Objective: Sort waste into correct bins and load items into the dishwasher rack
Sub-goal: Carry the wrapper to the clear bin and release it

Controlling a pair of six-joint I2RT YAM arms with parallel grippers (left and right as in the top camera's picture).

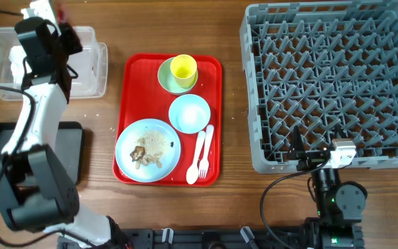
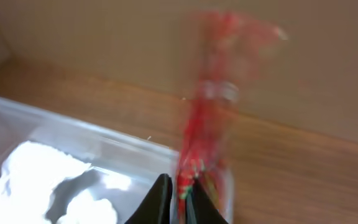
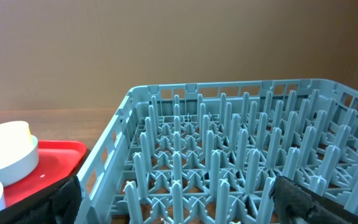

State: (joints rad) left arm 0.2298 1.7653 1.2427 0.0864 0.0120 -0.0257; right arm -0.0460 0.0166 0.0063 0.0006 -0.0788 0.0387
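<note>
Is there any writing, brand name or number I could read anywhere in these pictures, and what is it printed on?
No text can be read in any view.
Red-and-white wrapper, pinched in the left gripper: it may carry print, but it is motion-blurred and unreadable.
Dishwasher rack: no lettering visible.
Red tray and the dishes on it: no markings visible.

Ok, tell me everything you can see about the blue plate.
The plate is round, light blue and smooth. It lies flat and right way up in the near-left part of the red tray. Beige-brown scraps cover its middle. The blue bowl sits close by its far-right edge; whether they touch is unclear. White cutlery lies just to its right.
</note>
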